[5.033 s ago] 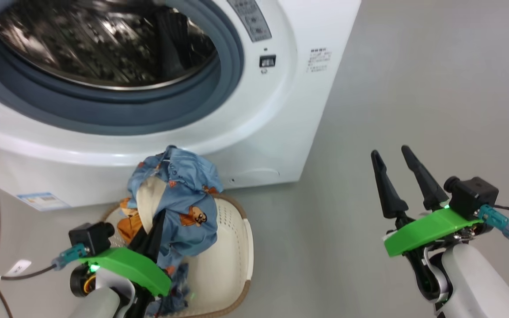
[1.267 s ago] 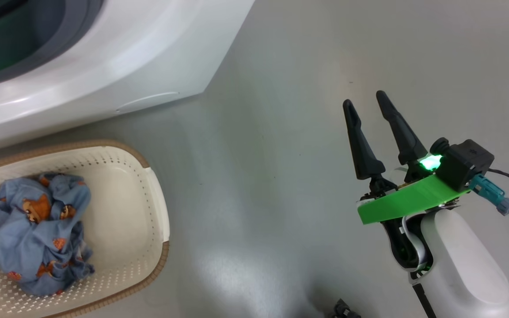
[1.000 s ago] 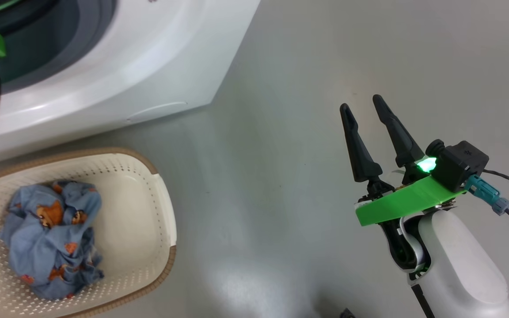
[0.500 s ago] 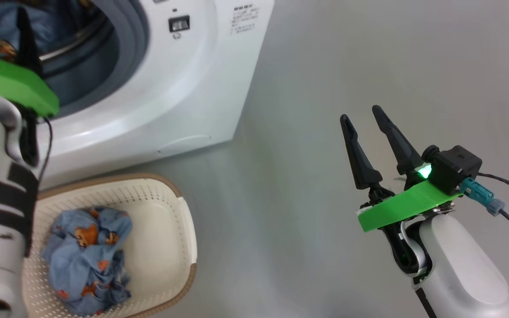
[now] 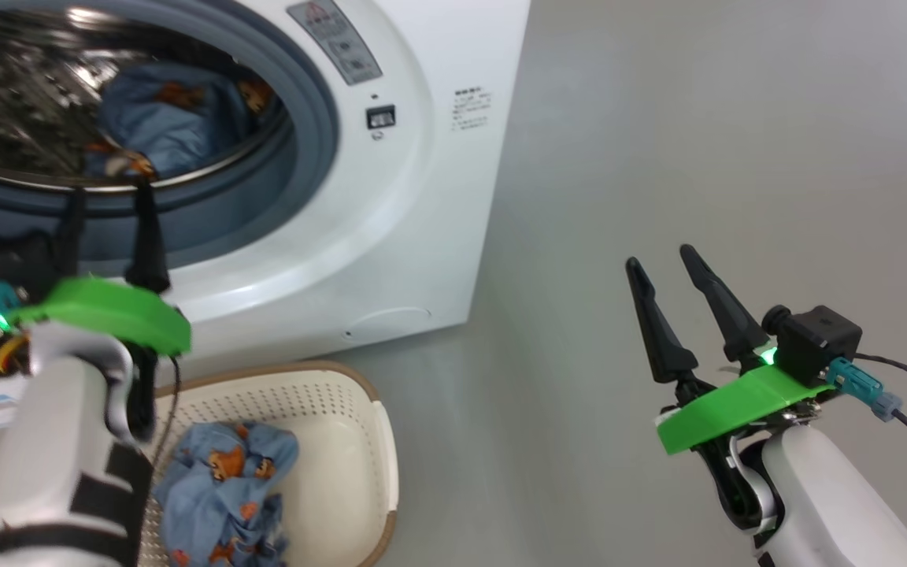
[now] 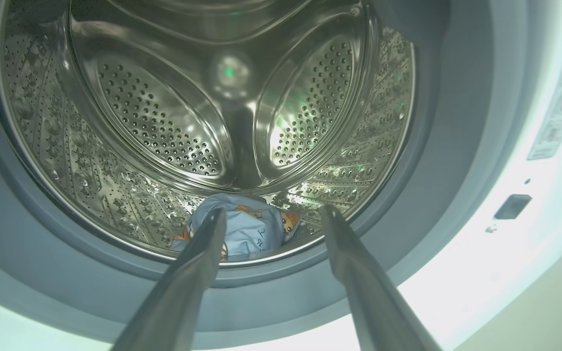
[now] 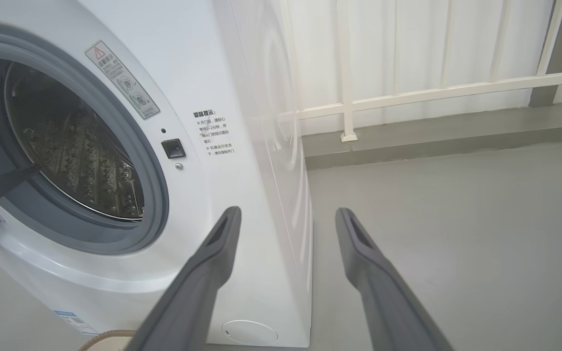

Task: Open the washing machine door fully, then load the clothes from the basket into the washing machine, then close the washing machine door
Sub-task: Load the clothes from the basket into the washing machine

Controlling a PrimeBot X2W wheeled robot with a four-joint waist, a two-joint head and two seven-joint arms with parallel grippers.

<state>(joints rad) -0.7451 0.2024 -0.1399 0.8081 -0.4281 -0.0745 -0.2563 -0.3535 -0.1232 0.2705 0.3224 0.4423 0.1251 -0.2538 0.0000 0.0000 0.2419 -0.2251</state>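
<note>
- Washing machine [image 5: 422, 236] open, far left; one garment [image 5: 178, 126] lies in drum [image 6: 164, 122].
- More clothes [image 5: 225, 488] in basket [image 5: 383, 465], near left: loading approx half done, closing yet to do.
- Left gripper [image 5: 107, 193] at drum mouth, jaws wide, empty; right gripper [image 5: 658, 258] wide, empty, near right.

The basket [image 5: 343, 441] sits before the washing machine [image 5: 422, 236], clothes [image 5: 221, 488] in both.

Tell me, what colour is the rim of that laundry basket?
Brown rim on a cream-white basket; the head view shows it best.
</note>
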